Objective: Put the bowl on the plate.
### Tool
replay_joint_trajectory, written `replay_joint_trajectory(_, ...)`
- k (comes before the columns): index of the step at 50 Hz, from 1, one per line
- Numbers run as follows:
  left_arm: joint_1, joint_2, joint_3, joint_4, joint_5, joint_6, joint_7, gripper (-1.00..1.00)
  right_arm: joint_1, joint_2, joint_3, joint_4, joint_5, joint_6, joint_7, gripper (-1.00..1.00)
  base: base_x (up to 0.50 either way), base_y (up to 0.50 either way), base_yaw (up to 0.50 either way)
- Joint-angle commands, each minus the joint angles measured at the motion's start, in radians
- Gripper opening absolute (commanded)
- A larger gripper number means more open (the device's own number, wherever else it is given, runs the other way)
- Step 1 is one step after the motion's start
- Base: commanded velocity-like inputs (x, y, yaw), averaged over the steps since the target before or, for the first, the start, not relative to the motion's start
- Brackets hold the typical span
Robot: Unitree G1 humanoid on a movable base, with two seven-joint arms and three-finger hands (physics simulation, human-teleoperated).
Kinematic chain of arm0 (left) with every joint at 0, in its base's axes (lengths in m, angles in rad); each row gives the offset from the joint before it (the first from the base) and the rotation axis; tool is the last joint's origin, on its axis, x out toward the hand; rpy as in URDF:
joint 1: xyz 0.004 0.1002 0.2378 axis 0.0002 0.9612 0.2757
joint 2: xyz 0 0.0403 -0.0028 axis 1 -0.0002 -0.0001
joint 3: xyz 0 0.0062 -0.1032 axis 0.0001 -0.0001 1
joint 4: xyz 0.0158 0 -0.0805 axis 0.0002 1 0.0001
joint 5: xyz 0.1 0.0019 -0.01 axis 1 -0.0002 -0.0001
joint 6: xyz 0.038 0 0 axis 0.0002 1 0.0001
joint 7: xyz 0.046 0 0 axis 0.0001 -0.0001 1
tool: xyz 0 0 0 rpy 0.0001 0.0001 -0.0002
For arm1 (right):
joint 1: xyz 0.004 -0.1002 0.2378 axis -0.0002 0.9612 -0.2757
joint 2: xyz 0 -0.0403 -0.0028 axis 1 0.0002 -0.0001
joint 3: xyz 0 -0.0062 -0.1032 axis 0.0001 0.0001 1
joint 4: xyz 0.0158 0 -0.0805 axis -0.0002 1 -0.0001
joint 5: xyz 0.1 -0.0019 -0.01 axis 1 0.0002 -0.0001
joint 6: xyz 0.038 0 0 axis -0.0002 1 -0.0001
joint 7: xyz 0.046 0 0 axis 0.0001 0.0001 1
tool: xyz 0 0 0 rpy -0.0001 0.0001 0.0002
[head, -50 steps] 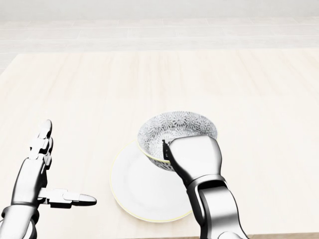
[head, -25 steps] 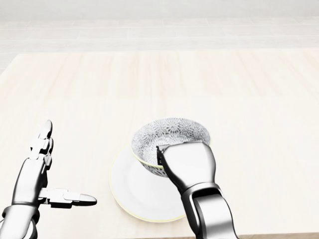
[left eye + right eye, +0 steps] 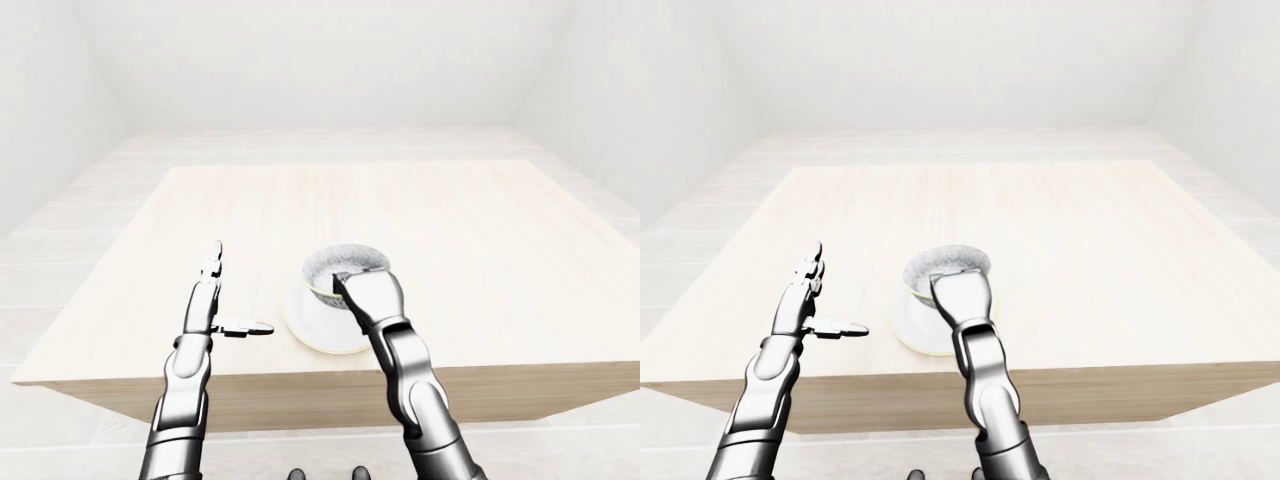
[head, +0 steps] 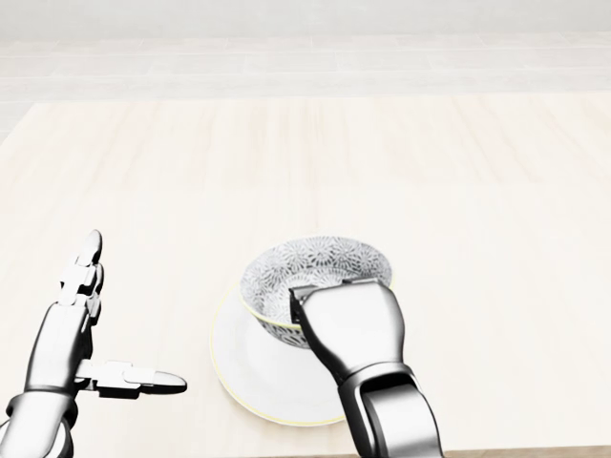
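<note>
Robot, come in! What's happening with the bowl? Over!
Right hand gripping bowl rim. Left hand open, off to the side. Bowl over plate, contact unclear. Nothing in the way.

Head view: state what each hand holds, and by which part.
The right hand grips the bowl by its rim at the view's lower side, over the plate. The left hand is open, holding nothing.
</note>
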Motion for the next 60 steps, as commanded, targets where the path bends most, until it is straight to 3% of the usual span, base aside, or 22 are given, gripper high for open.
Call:
replay_joint_trajectory(1, -0.002, 0.001, 0.002, -0.003, -0.002, 0.000, -0.001, 1.00, 0.001, 0.005, 0.009, -0.006, -0.024, 0.000, -0.017, -0.37, 0.00, 0.00, 0.00)
replay_joint_trajectory(60, -0.015, 0.003, -0.006, 0.038, 0.006, 0.000, 0.010, 1.00, -0.018, 0.012, 0.019, 0.086, 0.037, 0.000, -0.075, -0.40, 0.00, 0.00, 0.00)
